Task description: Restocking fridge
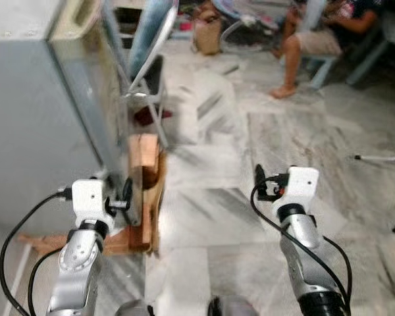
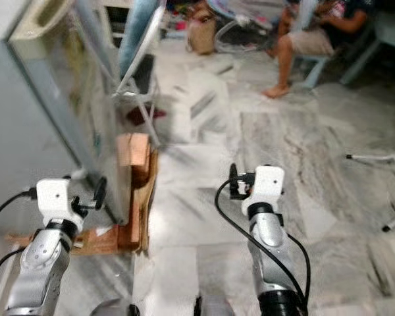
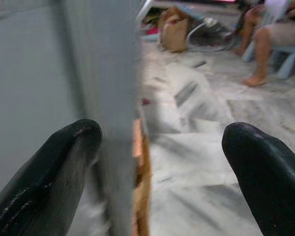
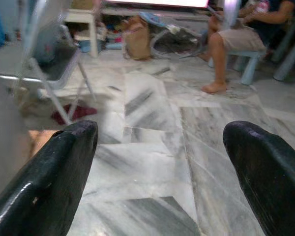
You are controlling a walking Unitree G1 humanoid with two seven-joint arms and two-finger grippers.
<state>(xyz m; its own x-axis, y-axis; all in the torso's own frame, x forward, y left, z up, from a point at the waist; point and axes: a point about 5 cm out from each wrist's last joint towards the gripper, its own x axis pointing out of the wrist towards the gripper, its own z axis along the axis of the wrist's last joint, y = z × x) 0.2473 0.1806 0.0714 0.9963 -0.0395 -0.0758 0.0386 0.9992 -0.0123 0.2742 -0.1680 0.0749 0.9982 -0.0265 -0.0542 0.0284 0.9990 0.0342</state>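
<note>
You have the grey fridge [image 1: 33, 125] edge between your left gripper's [image 3: 160, 172] wide, empty jaws, while your right gripper [image 4: 160, 172], jaws wide too, faces veined marble floor [image 1: 263, 151] and a seated person [image 1: 322, 39].

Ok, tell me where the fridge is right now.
The fridge stands on the robot's left in the eye views, its corner edge just ahead of the open left gripper, wooden blocks beside its base.
</note>
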